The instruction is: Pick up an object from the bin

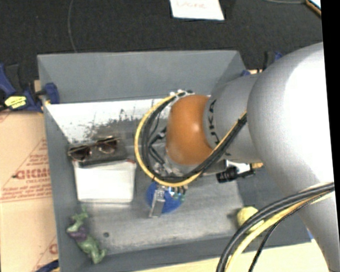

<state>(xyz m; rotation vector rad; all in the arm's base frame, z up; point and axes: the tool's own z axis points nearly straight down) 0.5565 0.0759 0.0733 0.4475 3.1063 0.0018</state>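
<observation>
My gripper (pixel 158 204) reaches down below the orange wrist cover, at the middle of the bin's floor. It is right on a small blue rounded thing (pixel 173 203), which shows just on its near side and is partly hidden by the wrist. A flat white box (pixel 104 184) lies a little to the left of the gripper. Dark sunglasses (pixel 94 150) lie behind the box against the bin's far slope.
A green and purple toy figure (pixel 85 235) lies in the near left corner. A pale yellow thing (pixel 245 215) sits at the near right, half behind the cables. The arm and its cables cover the bin's right side.
</observation>
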